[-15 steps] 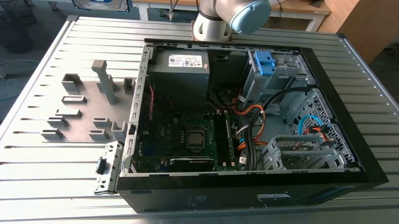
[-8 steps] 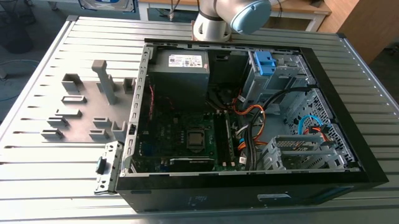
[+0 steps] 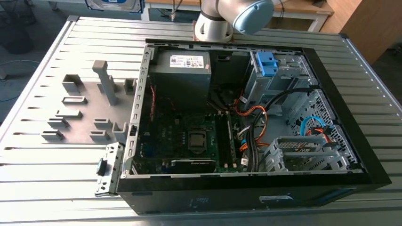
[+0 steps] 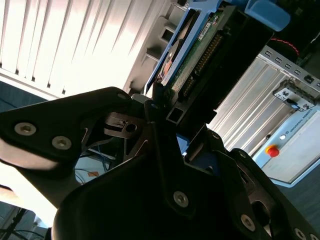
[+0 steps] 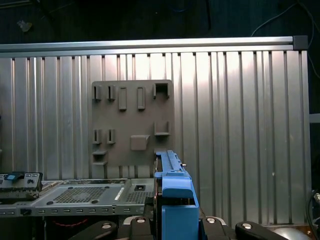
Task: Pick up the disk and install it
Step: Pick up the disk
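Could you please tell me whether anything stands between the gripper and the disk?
Only the blue plastic frame round the disk does. In the second wrist view the gripper is shut on that frame, with nothing else in between.

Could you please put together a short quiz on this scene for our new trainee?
1. True or false: the disk is already seated inside the computer case.
2. What colour is the plastic frame round the disk's edges? A red, B blue, C yellow.
3. In the exterior view, on which side of the computer case does the grey fixture plate lie?

Key:
1. False. The gripper is shut on the disk's frame and holds it above the slatted table.
2. B.
3. The exterior view's left.
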`<state>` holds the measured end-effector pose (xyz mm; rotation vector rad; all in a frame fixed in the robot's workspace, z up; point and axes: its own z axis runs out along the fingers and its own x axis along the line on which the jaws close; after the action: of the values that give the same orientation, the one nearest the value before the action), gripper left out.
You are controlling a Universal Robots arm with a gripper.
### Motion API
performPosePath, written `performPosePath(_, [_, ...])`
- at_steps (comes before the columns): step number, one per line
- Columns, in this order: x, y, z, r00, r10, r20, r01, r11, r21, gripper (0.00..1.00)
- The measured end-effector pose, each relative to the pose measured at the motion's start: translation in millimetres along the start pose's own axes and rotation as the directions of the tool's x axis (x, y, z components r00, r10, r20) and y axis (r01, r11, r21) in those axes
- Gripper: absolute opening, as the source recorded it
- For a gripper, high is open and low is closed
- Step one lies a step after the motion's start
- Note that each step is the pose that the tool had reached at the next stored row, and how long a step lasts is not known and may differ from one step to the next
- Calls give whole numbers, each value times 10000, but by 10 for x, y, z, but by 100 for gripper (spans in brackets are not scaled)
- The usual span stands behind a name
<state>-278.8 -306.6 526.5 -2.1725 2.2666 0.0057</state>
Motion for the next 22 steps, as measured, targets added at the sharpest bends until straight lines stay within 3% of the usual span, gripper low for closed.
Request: performPosePath(22, [-13, -302, 0, 10000, 0, 0, 0, 10000, 0, 36])
